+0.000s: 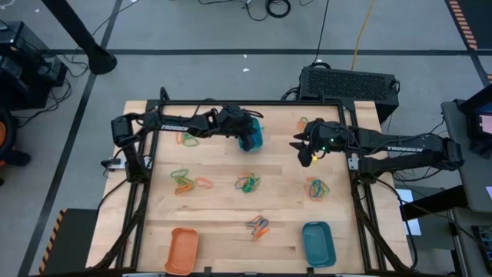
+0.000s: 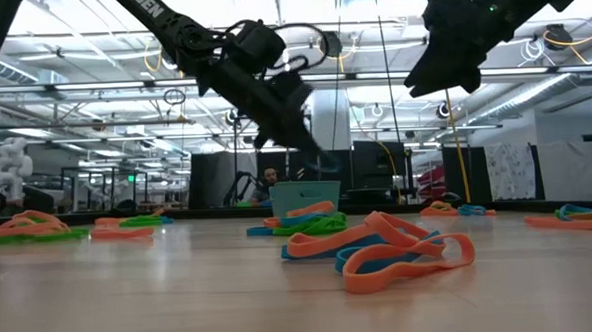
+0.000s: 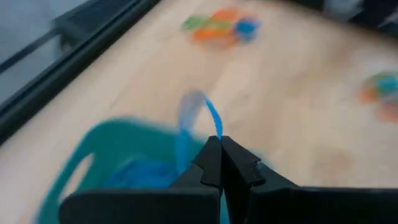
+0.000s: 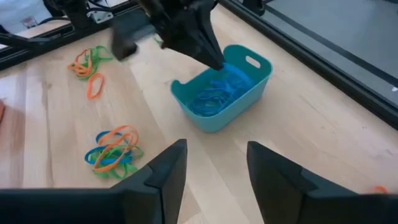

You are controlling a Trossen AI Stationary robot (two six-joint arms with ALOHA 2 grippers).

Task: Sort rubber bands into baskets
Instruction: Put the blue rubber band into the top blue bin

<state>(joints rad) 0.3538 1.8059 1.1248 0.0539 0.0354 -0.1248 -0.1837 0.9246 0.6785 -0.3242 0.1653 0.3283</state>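
Pinching blue band (image 3: 208, 115) upright, left gripper (image 3: 219, 144)

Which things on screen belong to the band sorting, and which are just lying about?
Job:
- left gripper, shut on a blue rubber band over the far teal basket
- right gripper, open, hovering
- loose rubber band piles
- orange basket
- near teal basket

Lying about:
- black box beyond the table
- cables on the floor

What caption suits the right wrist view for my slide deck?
Left gripper lowers a blue rubber band into the teal basket.
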